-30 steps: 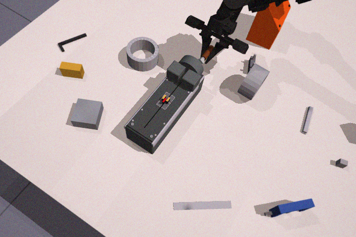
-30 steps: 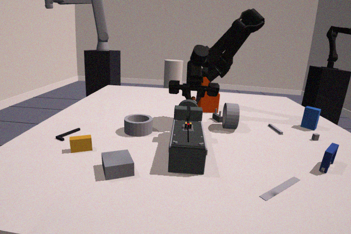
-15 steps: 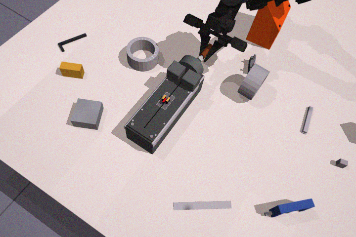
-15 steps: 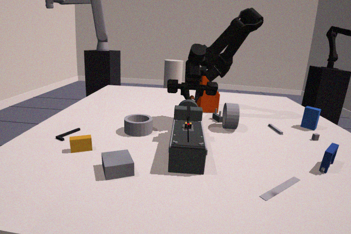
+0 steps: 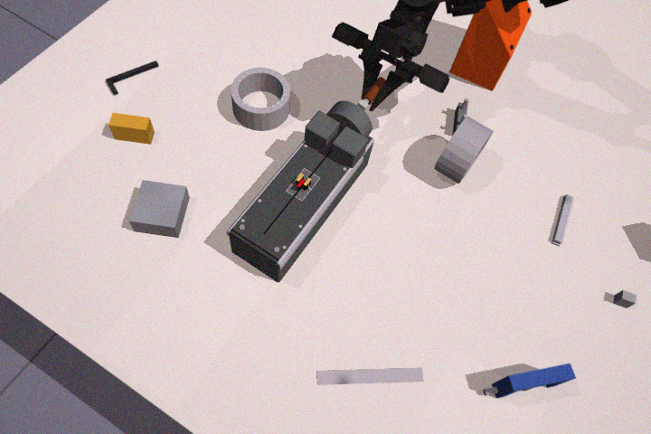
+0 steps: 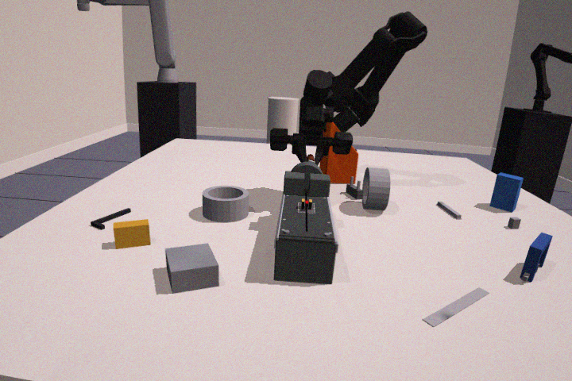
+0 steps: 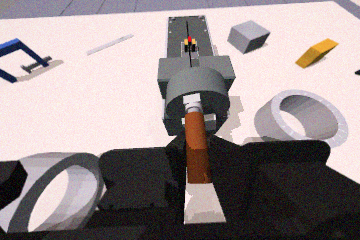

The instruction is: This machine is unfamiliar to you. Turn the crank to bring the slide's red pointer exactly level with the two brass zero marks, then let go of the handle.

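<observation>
The dark machine has a round hub at its end nearest the arm. My gripper is shut on the brown crank handle, with a finger on either side. In the wrist view the handle sits high on the hub's near face. The red pointer lies close to the two brass marks. It appears slightly beyond them, away from the crank; the exterior view is too coarse to tell.
A grey ring lies beside the crank end, and another ring stands on the other side. A grey block, a yellow block and a black hex key lie farther off.
</observation>
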You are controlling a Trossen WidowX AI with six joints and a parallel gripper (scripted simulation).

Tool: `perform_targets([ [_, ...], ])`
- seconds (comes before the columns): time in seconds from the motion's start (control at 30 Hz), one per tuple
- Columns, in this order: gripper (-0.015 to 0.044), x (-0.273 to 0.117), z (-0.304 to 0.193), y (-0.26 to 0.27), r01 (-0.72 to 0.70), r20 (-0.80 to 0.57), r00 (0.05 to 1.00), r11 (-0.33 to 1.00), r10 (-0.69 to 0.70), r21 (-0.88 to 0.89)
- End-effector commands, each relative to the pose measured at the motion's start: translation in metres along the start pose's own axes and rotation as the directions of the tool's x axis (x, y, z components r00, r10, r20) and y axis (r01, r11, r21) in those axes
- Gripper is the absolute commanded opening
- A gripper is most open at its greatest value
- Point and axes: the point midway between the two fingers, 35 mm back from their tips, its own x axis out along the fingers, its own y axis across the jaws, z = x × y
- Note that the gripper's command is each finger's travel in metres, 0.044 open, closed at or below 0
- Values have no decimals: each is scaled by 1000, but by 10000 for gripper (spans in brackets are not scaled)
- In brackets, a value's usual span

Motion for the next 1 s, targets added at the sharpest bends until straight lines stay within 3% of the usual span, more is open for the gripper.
perform_targets([
  [0.0, 0, -2, 1, -9, 21, 9, 1000, 1000, -21, 9],
  [0.97, 0, 3, -4, -27, 21, 10, 1000, 1000, -21, 8],
])
